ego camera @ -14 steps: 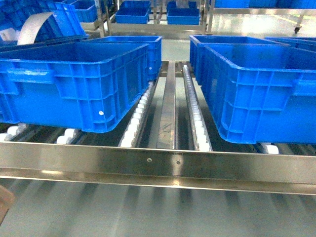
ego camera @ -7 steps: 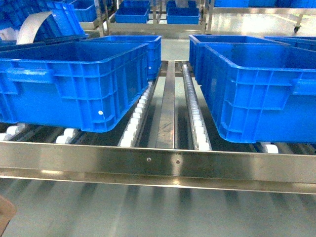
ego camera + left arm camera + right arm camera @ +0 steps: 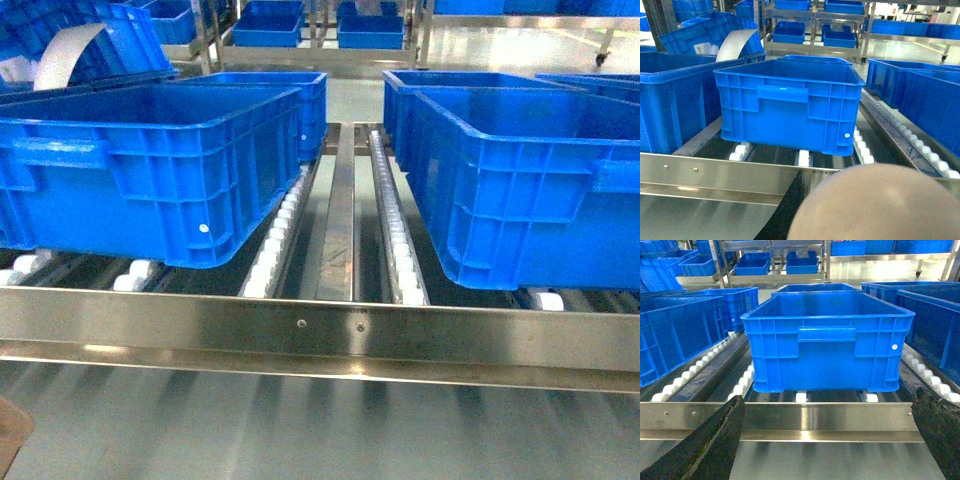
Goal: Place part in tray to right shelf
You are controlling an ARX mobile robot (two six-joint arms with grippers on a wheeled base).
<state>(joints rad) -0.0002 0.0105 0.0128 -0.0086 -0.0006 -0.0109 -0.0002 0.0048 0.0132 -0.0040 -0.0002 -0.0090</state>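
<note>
The stainless-steel flow rack (image 3: 330, 330), with a shiny front rail and lanes of small white rollers (image 3: 400, 250), carries 2 large blue open-top crates (image 3: 150, 170) at the front, with more behind. Further racks of blue bins stand on a pale glossy floor (image 3: 520, 45). The right gripper (image 3: 825, 440) is spread wide and empty. The left claw is nearly closed; the beige plastic tray (image 3: 880, 205) fills its view's lower corner. The blue part is not visible.
</note>
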